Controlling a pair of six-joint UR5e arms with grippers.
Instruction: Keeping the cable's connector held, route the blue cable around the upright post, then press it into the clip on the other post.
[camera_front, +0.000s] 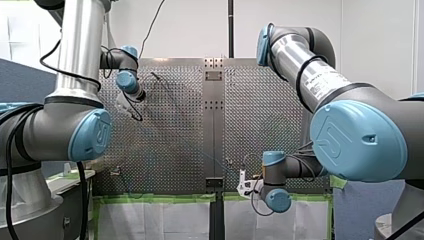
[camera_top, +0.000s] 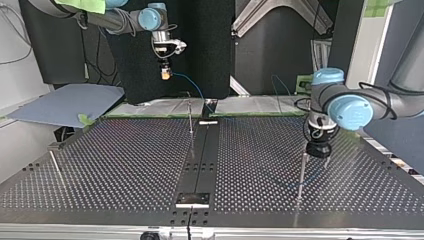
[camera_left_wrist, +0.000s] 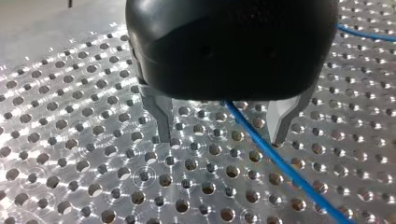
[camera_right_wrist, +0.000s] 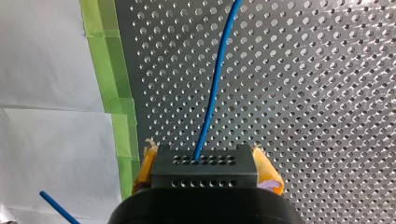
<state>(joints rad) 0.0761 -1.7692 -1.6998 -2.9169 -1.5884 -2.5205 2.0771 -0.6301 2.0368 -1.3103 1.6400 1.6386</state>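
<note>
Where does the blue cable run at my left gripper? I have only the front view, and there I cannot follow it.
Observer: In the left wrist view the blue cable passes between the open metal fingers of the left gripper, ungripped.
Operator: And the other arm?
Observer: The right wrist view shows the right gripper shut on the connector, yellow pads clamping it.
Operator: Anything beside the left one?
Observer: In the top view a thin upright post stands close beside it.
</note>
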